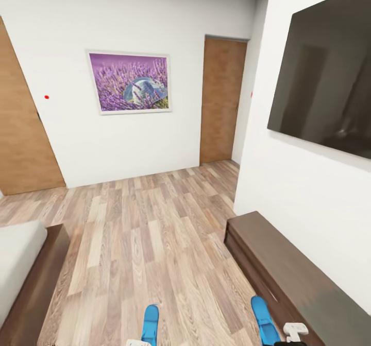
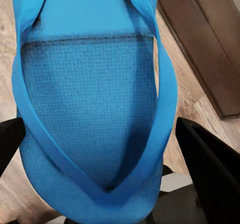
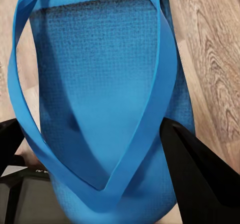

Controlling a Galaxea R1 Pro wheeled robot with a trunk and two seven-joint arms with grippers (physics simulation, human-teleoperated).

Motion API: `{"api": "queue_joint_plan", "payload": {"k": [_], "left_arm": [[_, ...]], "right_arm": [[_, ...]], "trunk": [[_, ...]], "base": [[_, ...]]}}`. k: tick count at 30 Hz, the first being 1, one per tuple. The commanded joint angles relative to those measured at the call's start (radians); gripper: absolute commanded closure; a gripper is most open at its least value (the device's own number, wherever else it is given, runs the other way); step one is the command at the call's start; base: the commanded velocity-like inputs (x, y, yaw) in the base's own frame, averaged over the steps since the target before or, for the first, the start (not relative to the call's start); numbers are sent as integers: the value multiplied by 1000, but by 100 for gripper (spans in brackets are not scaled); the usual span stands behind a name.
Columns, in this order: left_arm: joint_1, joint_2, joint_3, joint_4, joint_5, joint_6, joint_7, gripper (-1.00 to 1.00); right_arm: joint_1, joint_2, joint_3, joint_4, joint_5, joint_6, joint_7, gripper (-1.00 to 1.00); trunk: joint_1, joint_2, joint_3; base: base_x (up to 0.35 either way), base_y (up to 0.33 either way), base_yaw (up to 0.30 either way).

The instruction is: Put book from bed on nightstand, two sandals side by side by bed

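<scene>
Each hand carries one bright blue sandal. In the left wrist view, my left gripper (image 2: 100,151) is shut on a sandal (image 2: 90,84), with a black finger (image 2: 207,159) at either side of its toe end. My right gripper (image 3: 100,161) is shut the same way on the other sandal (image 3: 100,69). In the head view both sandals stick out above the wood floor, one on the left (image 1: 150,324) and one on the right (image 1: 264,319). A corner of the bed (image 1: 20,263), pale mattress on a dark frame, lies at the lower left. The book and the nightstands are out of view.
A long low dark brown cabinet (image 1: 288,269) stands along the right wall under a wall-mounted dark screen (image 1: 324,73). Ahead are the plank floor (image 1: 144,217), a white wall with a lavender picture (image 1: 129,82), and wooden doors at the left (image 1: 20,140) and right (image 1: 222,99).
</scene>
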Motion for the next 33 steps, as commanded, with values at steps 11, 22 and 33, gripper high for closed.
{"api": "queue_joint_plan", "payload": {"k": [11,22,33], "left_arm": [[-1,46,11,-4,-8,-4,-3,100],[-1,141,7,38,-10,-75,-7,100],[-1,139,4,40,-10,-79,-6,100]], "right_arm": [[-2,-1,7,2,-11,-2,4,100],[-2,-1,7,2,-11,-2,6,100],[-2,-1,7,3,-11,-2,5,100]], "trunk": [[1,-2,-2],[1,-2,-2],[1,-2,-2]], "base": [[0,0,288],[0,0,288],[0,0,288]]}}
